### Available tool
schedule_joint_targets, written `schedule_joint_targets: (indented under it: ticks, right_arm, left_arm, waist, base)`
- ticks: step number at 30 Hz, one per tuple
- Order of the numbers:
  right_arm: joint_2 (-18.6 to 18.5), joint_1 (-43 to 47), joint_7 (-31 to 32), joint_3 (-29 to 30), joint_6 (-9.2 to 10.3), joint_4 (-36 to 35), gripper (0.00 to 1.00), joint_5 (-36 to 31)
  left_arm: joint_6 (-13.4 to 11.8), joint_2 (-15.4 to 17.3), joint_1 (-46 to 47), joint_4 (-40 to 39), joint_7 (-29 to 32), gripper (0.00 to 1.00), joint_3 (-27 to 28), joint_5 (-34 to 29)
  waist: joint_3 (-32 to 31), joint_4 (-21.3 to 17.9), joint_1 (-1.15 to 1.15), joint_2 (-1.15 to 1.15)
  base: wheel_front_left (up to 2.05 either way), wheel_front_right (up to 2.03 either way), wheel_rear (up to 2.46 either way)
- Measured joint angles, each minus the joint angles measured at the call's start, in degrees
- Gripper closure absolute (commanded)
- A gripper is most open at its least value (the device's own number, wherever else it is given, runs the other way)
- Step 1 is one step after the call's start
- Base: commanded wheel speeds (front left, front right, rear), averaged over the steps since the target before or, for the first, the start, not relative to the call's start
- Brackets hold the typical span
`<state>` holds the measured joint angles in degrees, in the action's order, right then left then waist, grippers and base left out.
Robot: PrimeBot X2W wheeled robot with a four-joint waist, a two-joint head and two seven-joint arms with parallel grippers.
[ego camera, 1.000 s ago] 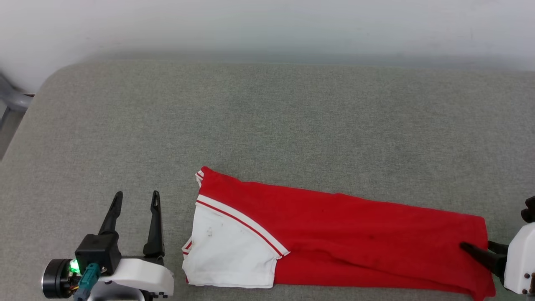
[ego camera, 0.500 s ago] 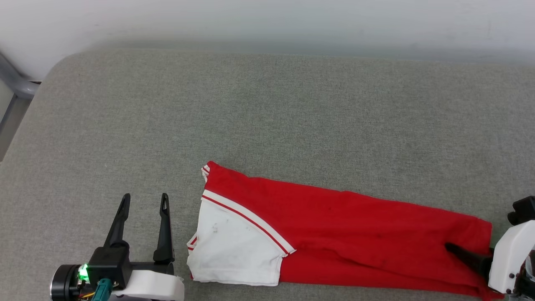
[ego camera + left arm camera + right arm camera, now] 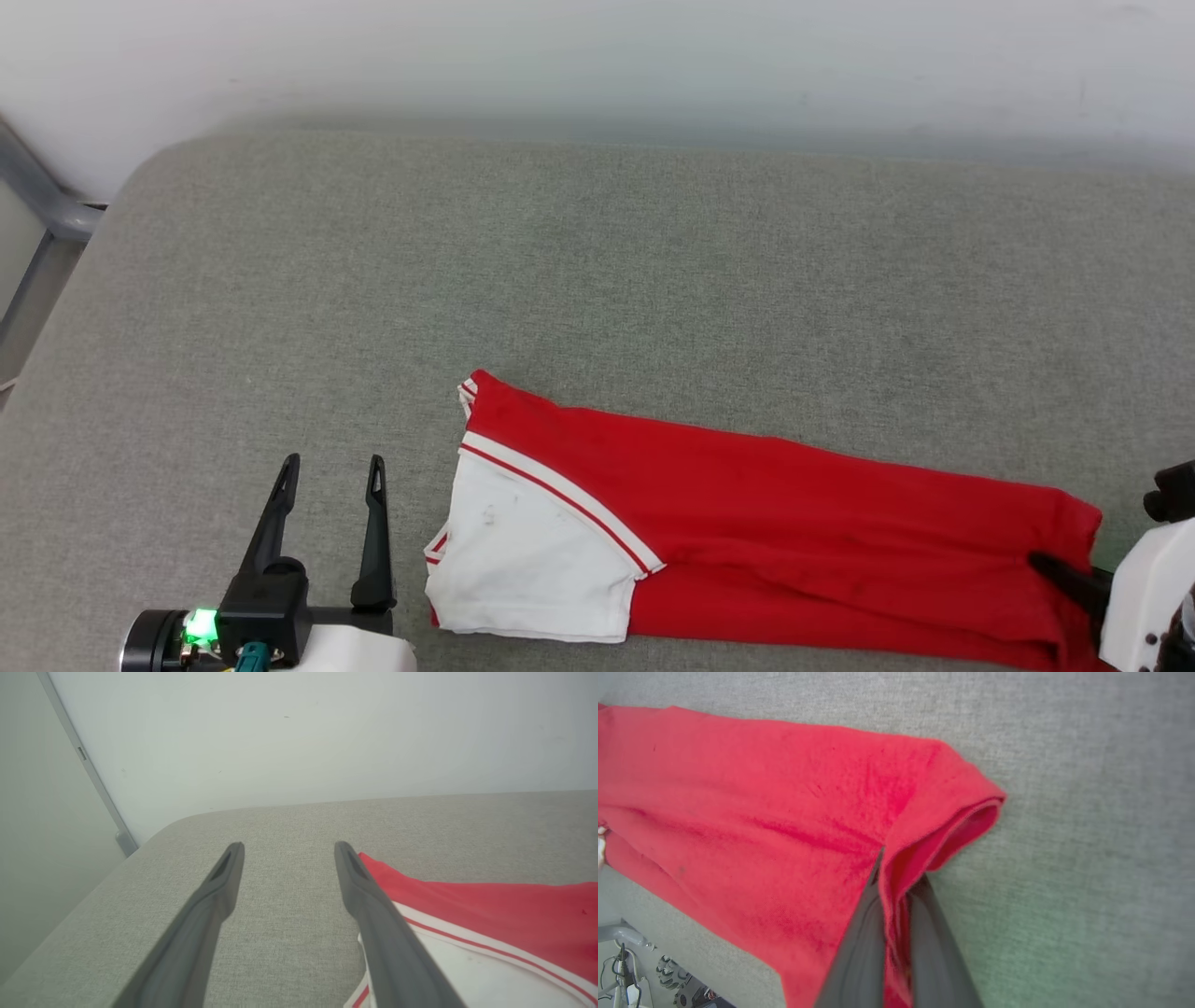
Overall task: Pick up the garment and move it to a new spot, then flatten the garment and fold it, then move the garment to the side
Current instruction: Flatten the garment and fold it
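Note:
The garment (image 3: 766, 523) is a red jersey folded into a long strip on the grey padded table (image 3: 597, 280), its white sleeve (image 3: 523, 569) with red-and-white trim at the left end. No lettering or number shows. My left gripper (image 3: 334, 459) stands open just left of the sleeve, empty, fingers pointing away from me. The left wrist view has the same open gripper (image 3: 289, 845) with the garment (image 3: 490, 905) beside its right finger. My right gripper (image 3: 1050, 565) is shut on the red hem at the right end. In the right wrist view that gripper (image 3: 896, 877) pinches a raised fold of the garment (image 3: 761, 812).
A pale wall runs behind the table. A grey metal frame (image 3: 47, 210) stands off the table's rounded left corner. Bare grey surface stretches behind the garment and to its left. Robot base parts and cables (image 3: 626, 970) show below the table's near edge.
The whole head view has shifted a little, so the camera moved. The right gripper has closed on the hem, which now puckers slightly more. The left gripper stays open beside the sleeve.

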<state>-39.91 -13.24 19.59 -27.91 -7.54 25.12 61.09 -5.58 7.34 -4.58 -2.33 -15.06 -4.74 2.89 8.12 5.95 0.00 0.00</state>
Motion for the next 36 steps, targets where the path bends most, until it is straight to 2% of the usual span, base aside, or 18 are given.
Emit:
schedule_joint_targets:
  ticks: [10, 15, 20, 26, 31, 36]
  right_arm:
    - [-5.45, 0.01, -3.93, 1.07, 0.00, 6.46, 1.00, 0.19]
    - [-7.17, 0.38, -4.26, 1.65, 0.00, 6.79, 1.00, 0.88]
    - [-8.50, 1.59, -3.13, 2.86, 0.02, 0.92, 1.00, 3.53]
    - [-8.37, 2.87, 2.02, 4.33, 0.03, -11.13, 1.00, 7.73]
    - [-6.09, 2.94, 5.87, 4.34, 0.03, -18.18, 1.00, 7.21]
    - [-2.14, 1.40, 9.11, 2.83, 0.04, -21.47, 1.00, 3.71]
  left_arm:
    - [0.56, -0.58, -1.12, 0.53, -0.01, 0.00, 0.36, -1.65]
    - [0.88, -0.57, -2.10, 0.66, -0.01, 0.00, 0.53, -1.79]
    - [1.04, -0.58, -2.59, 0.71, -0.01, 0.00, 0.90, -1.80]
    - [1.41, -0.73, -2.97, 0.80, -0.01, 0.00, 0.84, -1.81]
    - [1.70, -0.96, -2.74, 1.20, 0.00, 0.00, 0.41, -1.97]
    - [2.04, -1.13, -2.31, 1.26, -0.01, 0.00, 0.00, -2.16]
  waist:
    - [-2.44, -0.27, 0.00, 0.00]
    - [-3.67, -0.38, 0.00, 0.00]
    - [-4.41, -0.75, 0.00, 0.00]
    - [-4.80, -0.78, 0.00, 0.00]
    - [-4.73, -0.09, 0.00, 0.00]
    - [-4.39, 1.09, 0.00, 0.00]
  base:
    - [0.00, 0.00, 0.00]
    - [0.00, 0.00, 0.00]
    - [0.00, 0.00, 0.00]
    - [0.00, 0.00, 0.00]
    - [0.00, 0.00, 0.00]
    - [0.00, 0.00, 0.00]
